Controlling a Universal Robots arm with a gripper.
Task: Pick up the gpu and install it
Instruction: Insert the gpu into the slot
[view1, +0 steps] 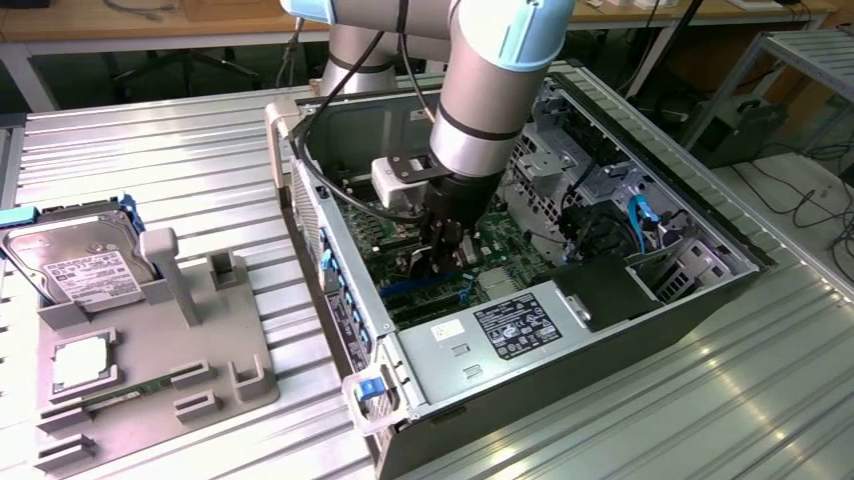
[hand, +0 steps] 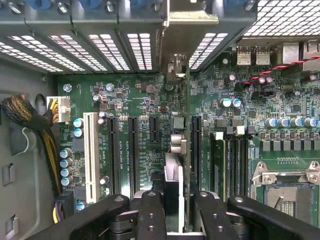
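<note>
The gpu (hand: 176, 145) stands on edge between the tool's (hand: 176, 212) black fingers (hand: 151, 215), seen from the wrist view as a thin vertical strip: a narrow board edge with small silver and dark blocks along it, ending at a folded silver metal bracket (hand: 186, 20) against the perforated rear wall of the case. The tool is clamped on the card, its two rounded, matte black fingers pressing either side. The card sits over the green motherboard (hand: 140, 100), among the long black expansion slots (hand: 134, 150) and beside a white slot (hand: 90, 155); whether its lower edge is seated in a slot cannot be told, since the fingers hide it. In the exterior view the card is a dark shape under the arm (view1: 494, 90), and its fan cannot be made out. The open computer case (view1: 694, 215) is dark sheet metal, lying on its side on a ribbed metal counter (view1: 174, 160), with a grey power supply (view1: 501, 335) bearing a black label. At the exterior view's left, well apart, a grey moulded tray (view1: 160, 370) holds a silver hard drive (view1: 74, 270) and a narrow green memory stick (view1: 127, 392), partly sunk in its groove.
</note>
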